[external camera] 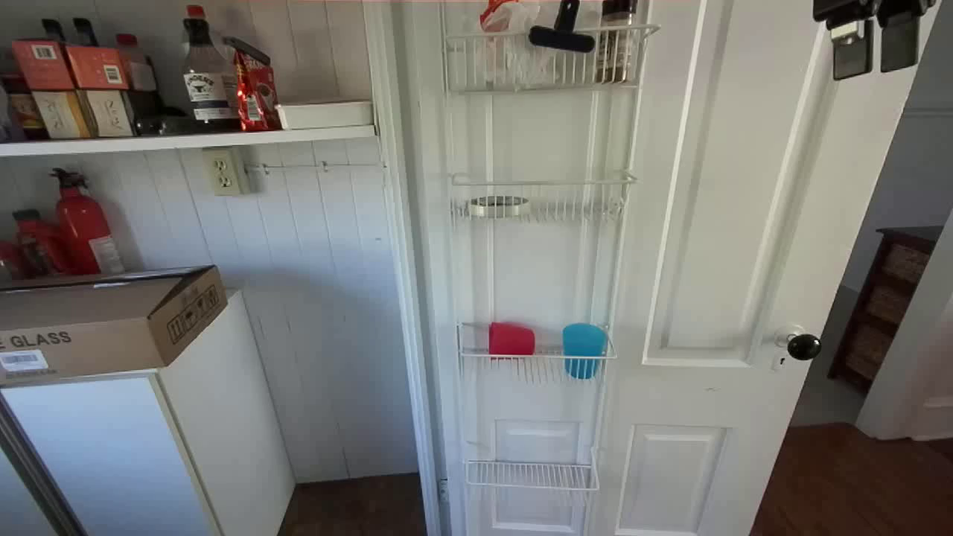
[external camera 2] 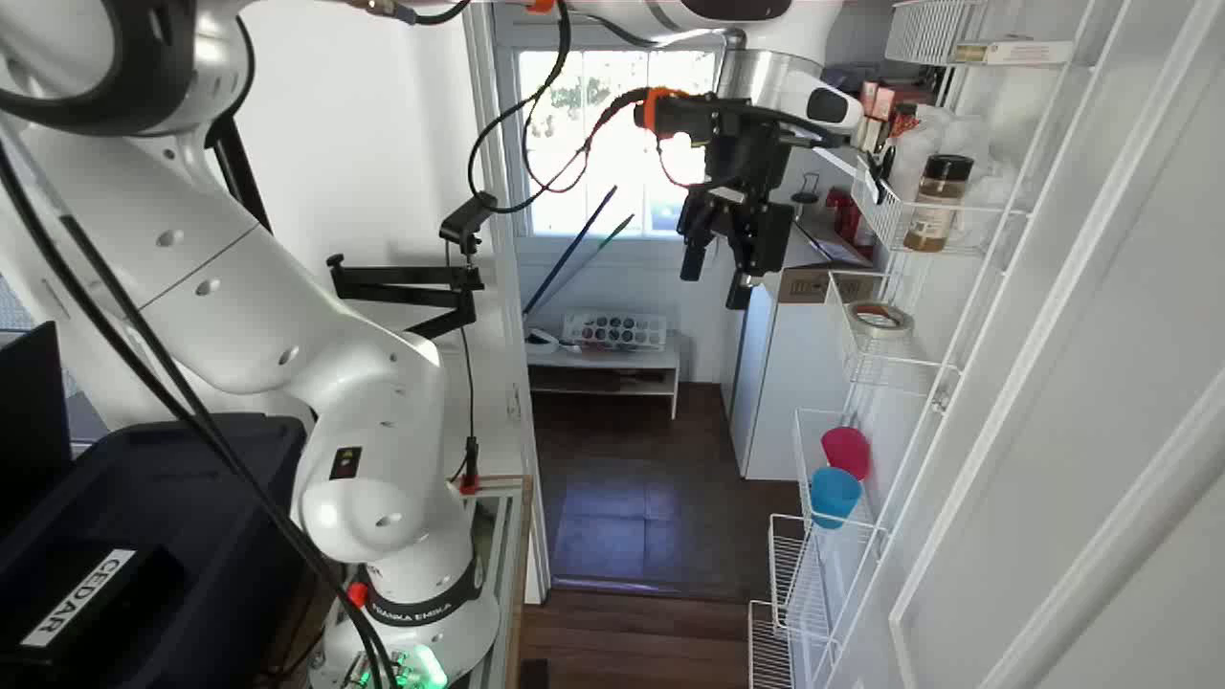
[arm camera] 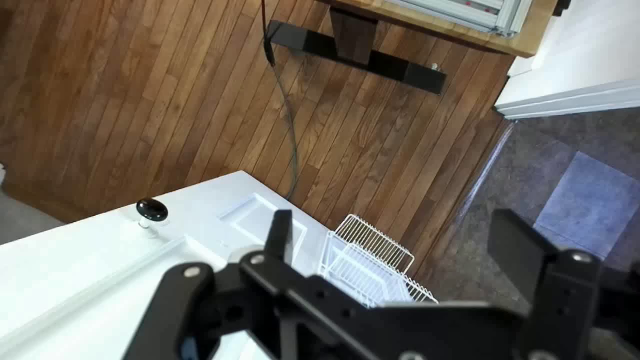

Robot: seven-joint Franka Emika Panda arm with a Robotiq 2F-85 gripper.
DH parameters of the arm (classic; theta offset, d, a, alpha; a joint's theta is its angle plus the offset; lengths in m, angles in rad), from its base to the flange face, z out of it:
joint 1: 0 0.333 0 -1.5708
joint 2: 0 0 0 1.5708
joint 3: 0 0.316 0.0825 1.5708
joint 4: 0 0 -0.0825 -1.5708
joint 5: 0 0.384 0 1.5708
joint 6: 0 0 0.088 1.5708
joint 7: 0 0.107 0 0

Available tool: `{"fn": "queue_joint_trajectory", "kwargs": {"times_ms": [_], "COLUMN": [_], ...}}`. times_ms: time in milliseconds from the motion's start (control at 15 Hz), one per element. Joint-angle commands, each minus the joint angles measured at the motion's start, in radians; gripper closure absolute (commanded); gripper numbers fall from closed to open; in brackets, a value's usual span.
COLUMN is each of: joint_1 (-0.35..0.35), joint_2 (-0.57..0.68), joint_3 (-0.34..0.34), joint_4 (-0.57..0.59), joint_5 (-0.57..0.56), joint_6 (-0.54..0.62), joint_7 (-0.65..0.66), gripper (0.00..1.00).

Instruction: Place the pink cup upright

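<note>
Pink cup point(external camera: 511, 339) and blue cup point(external camera: 584, 344) in a basket point(external camera: 547, 356) on the door point(external camera: 715, 223)
The pink one lies on its side, apart from the upright blue; parted fingers point(external camera: 852, 59) hang top right, well away.

The site is a home with a pantry-type area, indicated by the panelled door point(external camera: 722, 223) (with wire racks point(external camera: 532, 476)), the wall shelf point(external camera: 186, 141) of bottles point(external camera: 210, 85) and boxes point(external camera: 97, 67), and the wood floor point(arm camera: 200, 90).
</note>
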Motion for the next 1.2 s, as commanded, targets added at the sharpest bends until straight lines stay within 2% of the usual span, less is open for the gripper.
{"fn": "queue_joint_trajectory", "kwargs": {"times_ms": [0,533,733,933,1133], "joint_1": [0.009,0.009,0.026,0.048,0.042], "joint_2": [0.002,0.002,0.018,0.031,0.054], "joint_3": [-0.006,-0.006,0.024,0.076,0.142], "joint_4": [0.002,0.002,-0.040,-0.105,-0.189], "joint_5": [-0.003,-0.003,-0.001,-0.007,-0.024], "joint_6": [-0.002,-0.002,0.082,0.216,0.349], "joint_7": [0.004,0.004,0.028,0.098,0.284], "gripper": [0.00,0.00,0.00,0.00,0.00]}}
